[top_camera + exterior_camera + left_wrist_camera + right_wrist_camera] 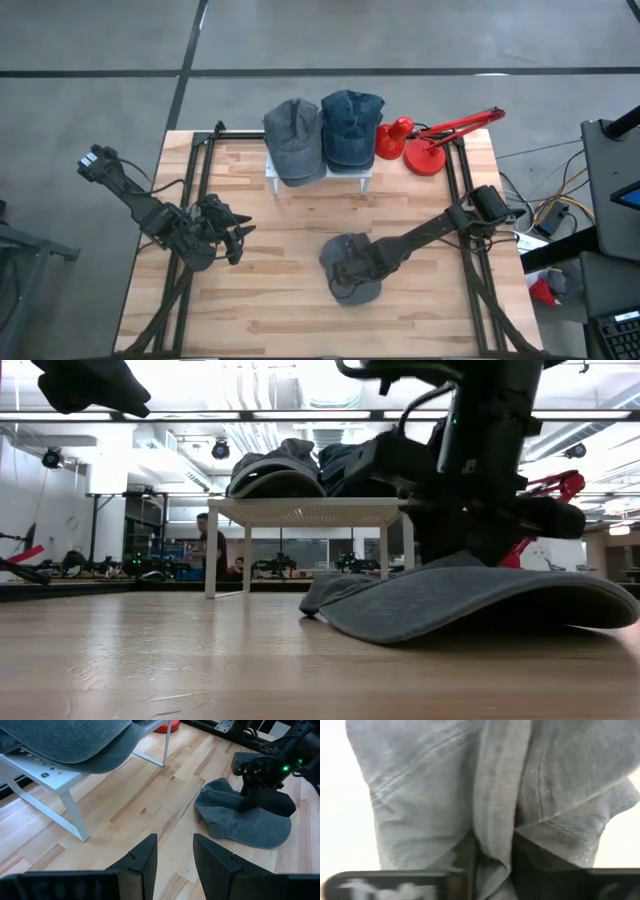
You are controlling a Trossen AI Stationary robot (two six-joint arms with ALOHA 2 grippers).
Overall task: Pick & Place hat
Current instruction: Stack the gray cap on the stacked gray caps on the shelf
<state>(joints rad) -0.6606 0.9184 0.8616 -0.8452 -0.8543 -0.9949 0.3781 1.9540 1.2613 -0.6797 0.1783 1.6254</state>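
A grey cap [358,291] lies on the wooden table near its middle, toward the near edge; it also shows in the low view [470,600] and the left wrist view [235,822]. My right gripper [345,268] is down on the cap and closing on its cloth [445,785]. In the low view the cap's brim [400,628] rests on the table. My left gripper [238,240] waits open at the table's left side, its fingers [145,857] apart over bare wood. My right gripper [492,862] is closing on a raised fold of the grey cap's cloth [494,830] between its two fingers. It comes at the cap from above, pointing down. The cap still lies on the table, with its brim on the wood.
A small white stand [320,172] at the far middle carries a grey cap [292,140] and a blue cap [350,128]. A red desk lamp [425,145] stands at its right. Dark frame rails [462,190] run along both table sides.
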